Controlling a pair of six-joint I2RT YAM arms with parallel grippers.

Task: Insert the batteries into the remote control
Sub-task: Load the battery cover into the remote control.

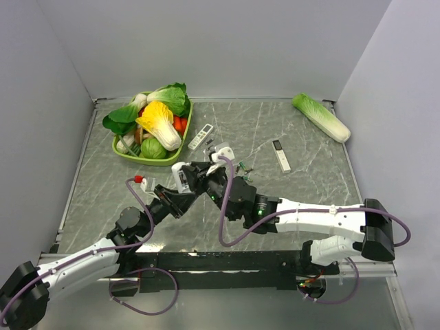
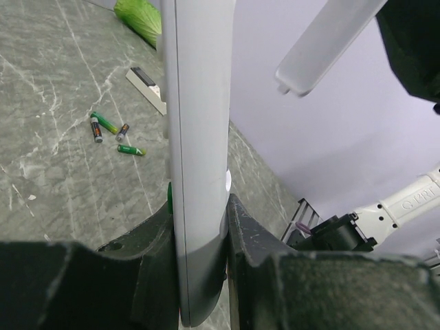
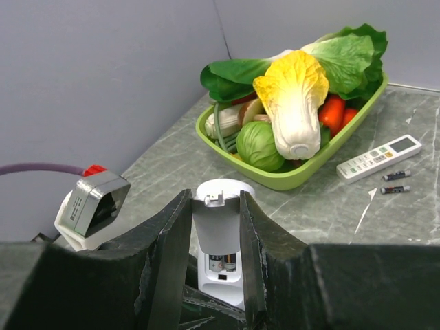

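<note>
Both arms meet just in front of the tray (image 3: 309, 175). The left fingers (image 2: 240, 237) are clamped on the remote (image 2: 199, 124), which is held upright and shows edge-on in the left wrist view. The right fingers (image 3: 172, 234) are closed on a white cover (image 2: 328, 41), right beside the remote.

- The compartment is open, with two batteries (image 3: 223, 262) seated in it, visible below the cover in the right wrist view.
- Four loose batteries (image 2: 103, 126) lie on the counter (image 2: 62, 179), near the tray and to its right.
- Two more lie beside a grey-button remote (image 3: 379, 157), which sits just off the tray's right end.
- The slim remote (image 1: 281, 156) is farther right of the tray.
- The cabbage (image 1: 320, 117) is well apart from the tray, far right, at the back of the counter.
</note>
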